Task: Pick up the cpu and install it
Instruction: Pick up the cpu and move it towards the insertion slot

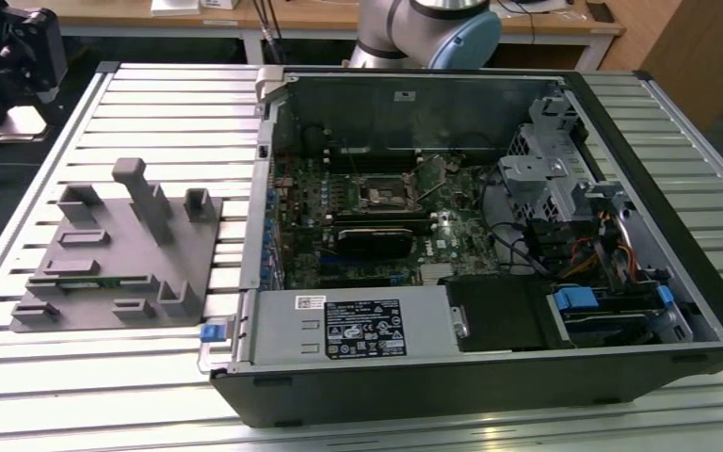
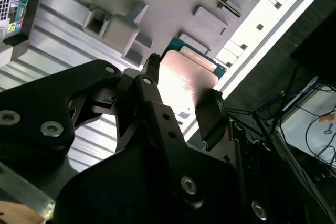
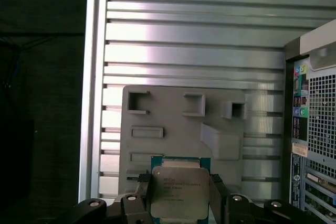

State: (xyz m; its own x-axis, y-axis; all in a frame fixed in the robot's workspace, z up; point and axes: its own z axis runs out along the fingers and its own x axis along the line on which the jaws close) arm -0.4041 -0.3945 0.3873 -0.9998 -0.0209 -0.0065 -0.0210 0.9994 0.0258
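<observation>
**CPU HELD IN GRIPPER: TRANSFER STAGE**

The cpu [image 3: 178, 192] is clamped by two opposite edges between the fingers [image 3: 216, 195] of the gripper [image 3: 178, 200]. In both wrist views the jaws are closed against the chip, and its silvery-white top is turned toward the cameras. Behind the chip, the grey fixture [image 3: 173, 145] is seen on the slatted table [image 3: 194, 51], beside the computer case [image 1: 462, 391].

The pick-up step is judged to be complete, with the chip carried clear of the fixture. The installation step is not yet done.

In the exterior view, the socket [image 1: 380, 193] is located on the motherboard [image 1: 324, 235] inside the open case, well apart from the fixture.

For installation, the chip must be brought level over the socket, squared to the metal frame and matched in orientation. It must be set down without side load, and the grip held firm until the chip is seated. Whether the frame stands open cannot be told.
</observation>
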